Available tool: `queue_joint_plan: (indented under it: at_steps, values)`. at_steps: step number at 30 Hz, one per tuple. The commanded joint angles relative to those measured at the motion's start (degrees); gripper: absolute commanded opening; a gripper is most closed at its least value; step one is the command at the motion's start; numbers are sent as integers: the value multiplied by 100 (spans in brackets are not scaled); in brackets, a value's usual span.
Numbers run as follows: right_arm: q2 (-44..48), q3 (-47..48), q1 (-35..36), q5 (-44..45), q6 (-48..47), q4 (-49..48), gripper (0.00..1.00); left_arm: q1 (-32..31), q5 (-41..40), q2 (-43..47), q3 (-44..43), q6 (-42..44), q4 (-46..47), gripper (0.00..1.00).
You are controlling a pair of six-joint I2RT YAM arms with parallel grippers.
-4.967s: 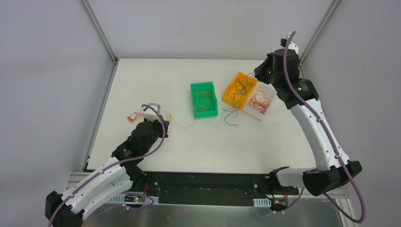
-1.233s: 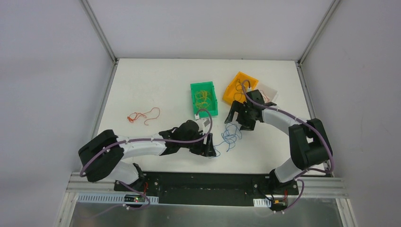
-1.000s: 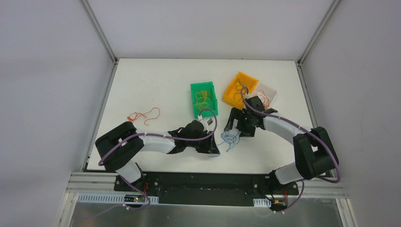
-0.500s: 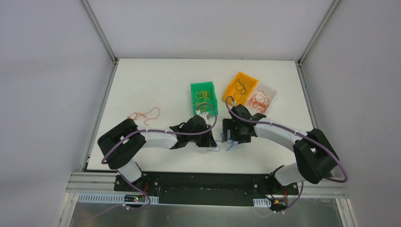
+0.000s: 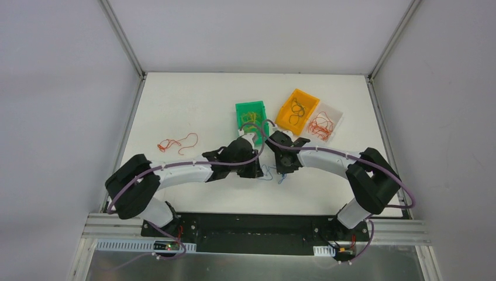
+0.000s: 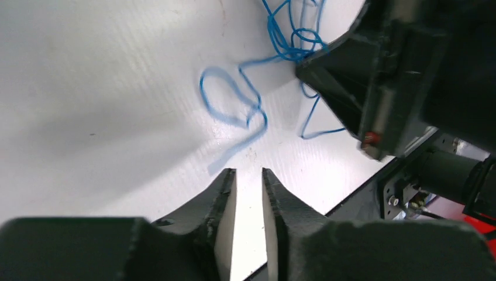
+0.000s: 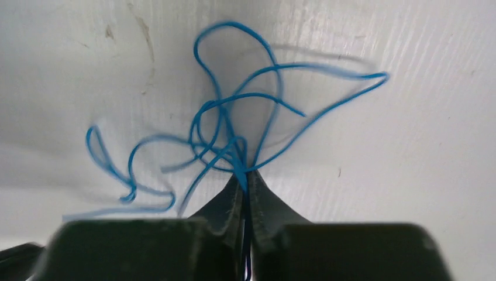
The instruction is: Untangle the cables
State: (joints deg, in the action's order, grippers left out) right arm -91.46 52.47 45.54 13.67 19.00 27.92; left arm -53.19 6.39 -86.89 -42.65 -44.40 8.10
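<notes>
**Blue cables pinched at mid-worktop**

The blue cables (image 7: pixel 237 158) are thin, glossy strands in loose, overlapping loops. They lie near the front centre of the worktop (image 5: pixel 175 99), between the two arms. The right hand (image 7: pixel 243 178) is clenched on them where the loops meet. The left hand (image 6: pixel 248 175), fingers a narrow slit apart, grasps nothing. An orange-red cable (image 5: pixel 175 142) sprawls at the left. The worktop is white and faintly ribbed, with grey walls (image 5: pixel 70 88) around it. At the back, a green bin (image 5: pixel 250 105), an orange bin (image 5: pixel 304 92) and a white bin (image 5: pixel 336 111) hold curly strands.

White table (image 5: pixel 175 105), three bins (image 5: pixel 250 105), loose cables (image 5: pixel 166 144)
</notes>
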Motion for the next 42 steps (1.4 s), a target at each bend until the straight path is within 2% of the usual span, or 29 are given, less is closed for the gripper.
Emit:
queue_joint_plan:
  at_steps: [1, 7, 12, 16, 22, 30, 35, 42]
  values:
    - [-130, 187, 74, 450, -8, 301, 0, 51, -567, 1020, -450, 427, -1077, 27]
    - [268, 380, 72, 580, -32, 328, 0, 220, -1043, 2206, -396, 660, -1939, 31]
    - [591, 1081, -13, 387, -290, 586, 0, 420, -1609, 2916, -372, 906, -2695, 32]
    - [623, 1809, -502, -415, -373, 617, 0, 720, -1853, 3401, -309, 1029, -3171, 31]
    - [163, 2878, -1425, -1644, -255, 671, 0, 1039, -2451, 3837, -385, 1219, -3941, 30]
    - [-688, 4057, -2494, -2322, -125, 834, 0, 1377, -2738, 3920, -570, 1369, -4351, 32]
    - [-1214, 4244, -2899, -2017, -114, 861, 0, 1532, -3194, 3703, -680, 1421, -4623, 32]
    - [-2128, 4676, -3064, -484, -147, 977, 0, 1649, -3516, 3533, -817, 1434, -4801, 36]
